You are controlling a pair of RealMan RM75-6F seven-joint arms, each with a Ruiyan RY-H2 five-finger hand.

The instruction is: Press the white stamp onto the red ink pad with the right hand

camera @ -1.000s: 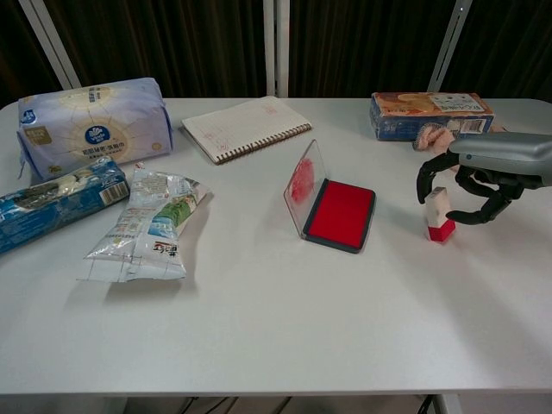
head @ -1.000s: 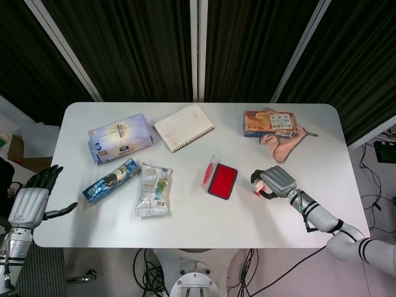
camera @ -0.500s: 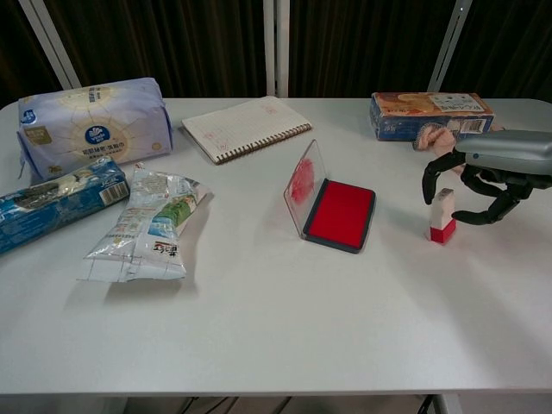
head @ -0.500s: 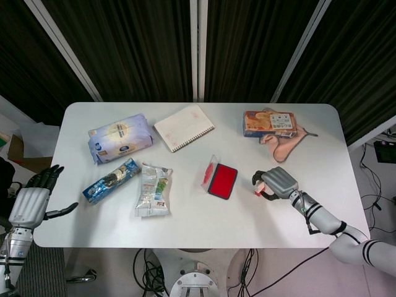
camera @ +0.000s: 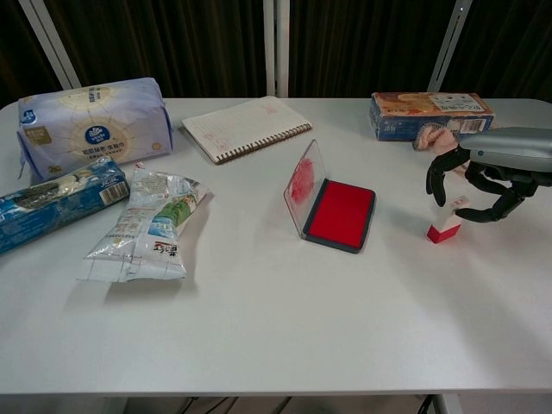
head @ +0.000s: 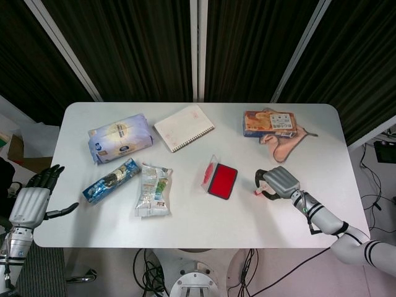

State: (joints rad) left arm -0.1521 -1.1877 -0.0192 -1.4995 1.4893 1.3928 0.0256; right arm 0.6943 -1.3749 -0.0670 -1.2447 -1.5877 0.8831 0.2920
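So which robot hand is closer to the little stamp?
The right robot hand. Its fingers curl around the stamp, which leans over. The left robot hand is far away, off the opposite edge of the table.

One table [head: 185,216] bearing one stamp [camera: 447,219], one ink pad [camera: 341,215], one notebook [head: 184,127], three soft packets [head: 120,137] [head: 111,180] [head: 153,190], one box [head: 269,123].

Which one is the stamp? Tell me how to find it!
Start at the open red ink pad in the middle of the white table, then look toward the right robot hand. Under its curled fingers, tilted on the table, is the stamp. It is a little white block with a red bottom, far smaller than the orange box behind it.
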